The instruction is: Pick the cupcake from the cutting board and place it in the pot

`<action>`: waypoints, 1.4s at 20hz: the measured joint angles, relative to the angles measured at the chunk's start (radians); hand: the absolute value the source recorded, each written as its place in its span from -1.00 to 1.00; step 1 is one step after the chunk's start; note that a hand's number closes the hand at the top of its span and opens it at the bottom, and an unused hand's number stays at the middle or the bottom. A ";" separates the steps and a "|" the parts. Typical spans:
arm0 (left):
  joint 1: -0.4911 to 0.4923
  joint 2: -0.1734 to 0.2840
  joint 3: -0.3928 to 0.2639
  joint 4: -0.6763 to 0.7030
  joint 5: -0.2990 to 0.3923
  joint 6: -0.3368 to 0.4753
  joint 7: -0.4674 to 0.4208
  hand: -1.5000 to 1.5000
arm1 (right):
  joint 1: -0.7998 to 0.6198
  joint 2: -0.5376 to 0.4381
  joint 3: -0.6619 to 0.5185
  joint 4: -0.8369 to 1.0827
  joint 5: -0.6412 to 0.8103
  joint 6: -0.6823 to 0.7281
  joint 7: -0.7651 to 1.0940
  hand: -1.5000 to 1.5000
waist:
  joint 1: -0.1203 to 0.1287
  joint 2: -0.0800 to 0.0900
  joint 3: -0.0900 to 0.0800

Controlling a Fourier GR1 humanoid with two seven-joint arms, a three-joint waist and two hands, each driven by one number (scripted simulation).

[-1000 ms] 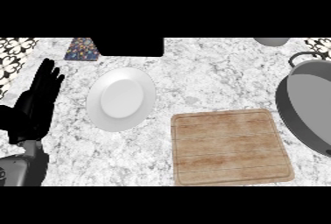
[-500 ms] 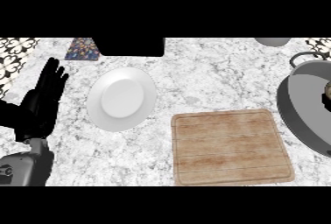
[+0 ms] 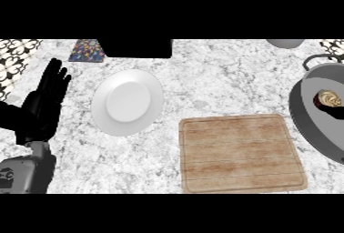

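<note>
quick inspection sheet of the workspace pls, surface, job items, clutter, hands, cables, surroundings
surface: speckled marble counter.
job's things: cutting board bare; cupcake inside the pot at the right edge, a dark shape just beside it that cannot be identified.
clutter: white plate left of the board; patterned item and a grey round object at the far edge.
hands: left hand open at the left edge, fingers up, resting; right hand not clearly in view.
cables: nothing seen.
surroundings: black block at the back; patterned surface far left.
</note>
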 measured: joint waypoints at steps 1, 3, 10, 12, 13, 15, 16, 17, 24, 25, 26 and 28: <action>0.002 0.001 0.001 -0.002 0.004 -0.005 0.000 0.00 | -0.011 0.000 -0.021 0.016 -0.030 0.017 -0.029 -1.00 | 0.000 0.000 0.000; 0.008 0.000 0.003 -0.003 0.002 -0.003 -0.004 0.00 | -0.035 -0.006 -0.063 0.042 -0.089 0.052 -0.078 -1.00 | -0.001 -0.001 0.000; 0.007 0.002 0.009 -0.012 -0.001 0.000 0.008 0.00 | -0.044 -0.093 -0.203 0.138 -0.267 0.197 -0.194 -1.00 | -0.012 -0.003 -0.001; 0.006 -0.002 0.005 -0.013 -0.007 0.003 0.006 0.00 | -0.031 -0.138 -0.229 0.173 -0.298 0.238 -0.216 -1.00 | -0.012 -0.003 -0.001; 0.003 -0.001 0.009 -0.006 -0.005 0.000 0.002 0.00 | -0.023 -0.159 -0.240 0.191 -0.312 0.256 -0.228 -1.00 | -0.012 -0.002 -0.001; 0.019 0.006 0.015 -0.022 0.001 -0.010 0.002 0.00 | -0.010 -0.201 -0.255 0.221 -0.335 0.295 -0.237 -1.00 | -0.011 -0.003 -0.001; 0.030 0.001 0.011 -0.029 0.001 -0.011 0.003 0.00 | 0.004 -0.217 -0.263 0.234 -0.346 0.317 -0.255 -1.00 | -0.010 -0.003 -0.001; 0.015 0.003 0.014 -0.019 -0.001 -0.008 0.010 0.00 | 0.015 -0.236 -0.269 0.246 -0.356 0.341 -0.264 -1.00 | -0.012 -0.002 0.000; 0.000 0.013 0.034 0.007 0.006 -0.021 -0.003 0.00 | 0.111 -0.355 -0.294 0.311 -0.403 0.494 -0.327 -1.00 | -0.013 -0.001 0.001; 0.004 0.016 0.036 -0.007 0.011 -0.024 0.011 0.00 | 0.117 -0.367 -0.294 0.316 -0.406 0.505 -0.329 -1.00 | -0.012 -0.002 0.001; -0.001 0.009 0.027 -0.005 0.003 -0.018 0.009 0.00 | 0.127 -0.367 -0.292 0.320 -0.408 0.514 -0.344 -1.00 | -0.012 -0.002 0.001; -0.010 0.001 0.022 -0.002 -0.005 -0.009 0.015 0.00 | 0.138 -0.392 -0.289 0.328 -0.411 0.534 -0.345 -1.00 | -0.012 -0.001 0.001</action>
